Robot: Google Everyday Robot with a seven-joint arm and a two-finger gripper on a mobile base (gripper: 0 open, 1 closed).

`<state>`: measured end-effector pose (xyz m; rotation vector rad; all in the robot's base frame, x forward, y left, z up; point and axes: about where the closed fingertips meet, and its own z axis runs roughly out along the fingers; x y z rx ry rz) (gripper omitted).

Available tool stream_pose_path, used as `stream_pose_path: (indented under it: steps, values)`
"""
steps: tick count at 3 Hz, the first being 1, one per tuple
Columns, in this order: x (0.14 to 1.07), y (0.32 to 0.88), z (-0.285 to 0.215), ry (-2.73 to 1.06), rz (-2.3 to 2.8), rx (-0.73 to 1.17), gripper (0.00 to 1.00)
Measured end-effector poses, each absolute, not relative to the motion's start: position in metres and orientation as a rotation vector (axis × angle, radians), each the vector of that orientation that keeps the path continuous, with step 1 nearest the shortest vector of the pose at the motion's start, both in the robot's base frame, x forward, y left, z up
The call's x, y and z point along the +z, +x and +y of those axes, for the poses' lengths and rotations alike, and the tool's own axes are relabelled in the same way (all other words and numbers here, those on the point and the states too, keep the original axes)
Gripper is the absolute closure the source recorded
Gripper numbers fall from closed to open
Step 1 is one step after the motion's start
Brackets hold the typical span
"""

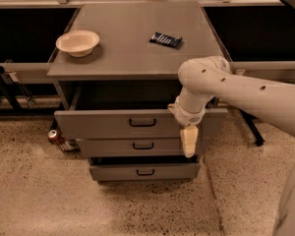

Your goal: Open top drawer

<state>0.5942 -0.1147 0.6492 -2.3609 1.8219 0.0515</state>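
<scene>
Drawer (103, 124), topmost of three under the bench (132, 48), stands part-open: judged rigid, weighty, sliding straight out, so best pulled by its central black handle (142, 123); gripper (189, 141) hangs before its right end, pointing down, open or closed cannot be told.

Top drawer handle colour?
Black handle on the grey top drawer, camera view. Gripper hangs before its right end.
</scene>
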Motion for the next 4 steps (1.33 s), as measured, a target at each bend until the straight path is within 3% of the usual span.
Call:
stream_pose_path:
  steps: [4]
  values:
    - [0.665, 0.566, -0.111, -2.394, 1.833, 0.023, 0.94]
